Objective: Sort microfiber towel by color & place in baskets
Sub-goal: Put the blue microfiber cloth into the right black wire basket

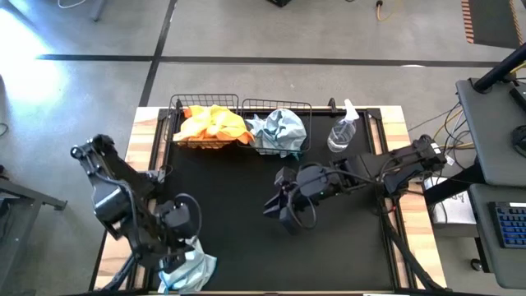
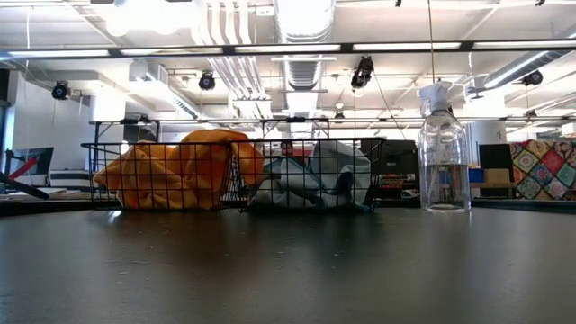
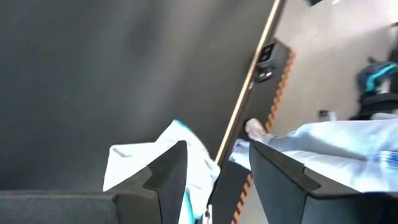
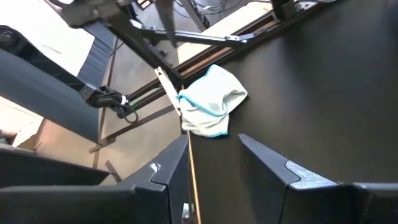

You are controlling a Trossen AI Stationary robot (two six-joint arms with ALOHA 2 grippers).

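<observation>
Left gripper (image 1: 175, 265) sits partly open, empty, right over the blue cloth (image 1: 191, 270) at the worktop's front-left corner.

I see a grey concrete floor (image 1: 271, 78) crossed by dark lines around the bench (image 1: 246, 205). Overhead run white ducts (image 2: 301, 36) and strip lights (image 2: 405, 47). A patchwork quilt (image 2: 544, 169) hangs far off, and a keyboard (image 1: 509, 224) sits on a side desk.

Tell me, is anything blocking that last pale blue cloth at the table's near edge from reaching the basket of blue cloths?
Nothing visible does. Between the pale blue cloth and the blue-filled basket lies bare black table. The spray bottle stands off to the side.
</observation>
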